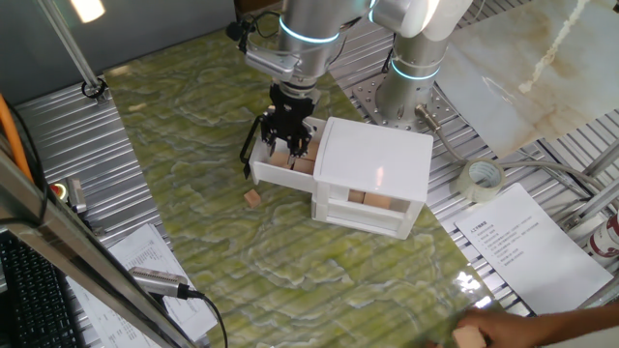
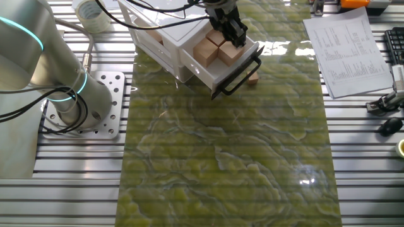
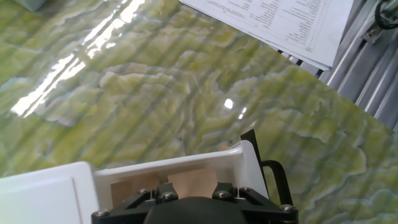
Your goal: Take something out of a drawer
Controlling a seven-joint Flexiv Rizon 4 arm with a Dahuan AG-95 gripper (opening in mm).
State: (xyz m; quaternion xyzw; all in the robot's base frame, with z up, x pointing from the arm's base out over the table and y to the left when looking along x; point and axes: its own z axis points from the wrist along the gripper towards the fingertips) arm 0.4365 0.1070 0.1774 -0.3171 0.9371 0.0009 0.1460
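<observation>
The white drawer with its black bar handle is pulled out of the white cabinet. Several light-brown wooden cubes lie in it. My gripper reaches down into the drawer from above, also in the other fixed view. In the hand view a cube fills the gap between the jaws, which stand just above it, with the drawer wall in front. The fingertips are hidden.
One loose cube lies on the green mat next to the drawer front. More cubes show in the cabinet's lower compartment. A tape roll and a printed sheet lie to the right. A person's hand is at the bottom right edge.
</observation>
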